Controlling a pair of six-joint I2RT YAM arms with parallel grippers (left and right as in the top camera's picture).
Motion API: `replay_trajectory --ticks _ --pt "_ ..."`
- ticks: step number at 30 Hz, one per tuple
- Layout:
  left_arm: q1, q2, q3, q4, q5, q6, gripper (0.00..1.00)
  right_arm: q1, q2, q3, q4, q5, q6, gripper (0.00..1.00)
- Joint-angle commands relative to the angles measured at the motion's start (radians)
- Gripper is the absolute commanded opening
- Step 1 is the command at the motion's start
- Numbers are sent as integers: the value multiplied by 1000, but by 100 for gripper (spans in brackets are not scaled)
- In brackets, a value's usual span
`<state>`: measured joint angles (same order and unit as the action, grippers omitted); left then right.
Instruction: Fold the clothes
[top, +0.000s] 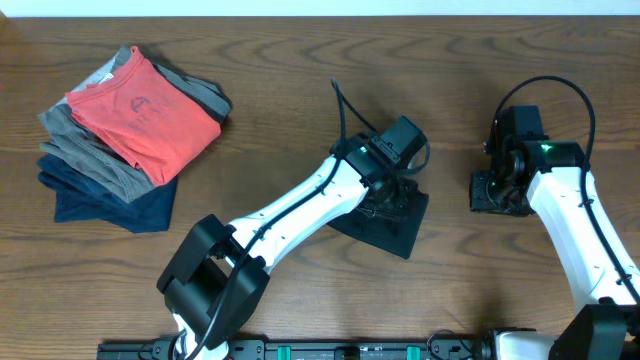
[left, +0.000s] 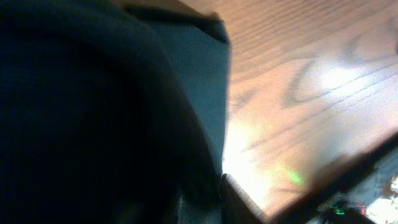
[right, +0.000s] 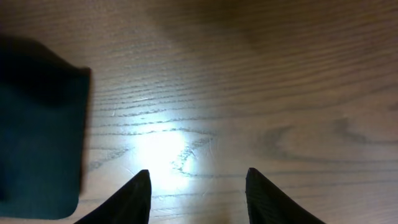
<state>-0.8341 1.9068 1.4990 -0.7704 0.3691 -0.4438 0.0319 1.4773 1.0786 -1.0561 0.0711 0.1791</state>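
Note:
The black shirt (top: 396, 236) lies folded into a small packet on the wooden table at centre. My left gripper (top: 390, 195) is up above its far edge. In the left wrist view dark fabric (left: 193, 74) bulges close to the lens and hides one finger. The other finger (left: 231, 190) shows beside it, and the jaws are slightly open. No logo shows. My right gripper (top: 497, 192) is open and empty over bare wood to the right of the shirt. Its two fingertips (right: 198, 180) are wide apart, with the shirt's edge (right: 37, 137) to their left.
At the back left is a stack of folded clothes: a red tee (top: 140, 115) on top, grey garments (top: 80, 150) under it, navy ones (top: 110, 205) at the bottom. The table's front edge holds a dark rail (top: 340, 350).

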Motion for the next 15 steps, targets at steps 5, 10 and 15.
replay_trajectory --ticks 5,10,15 --pt "18 -88 52 -87 216 164 57 -5 0 -1 84 -169 -69 51" --pt "144 -256 58 -162 -10 192 57 -3 0 -1 237 -556 -206 54" --pt "338 -348 57 -153 -131 188 65 35 0 -1 333 -898 -271 60"
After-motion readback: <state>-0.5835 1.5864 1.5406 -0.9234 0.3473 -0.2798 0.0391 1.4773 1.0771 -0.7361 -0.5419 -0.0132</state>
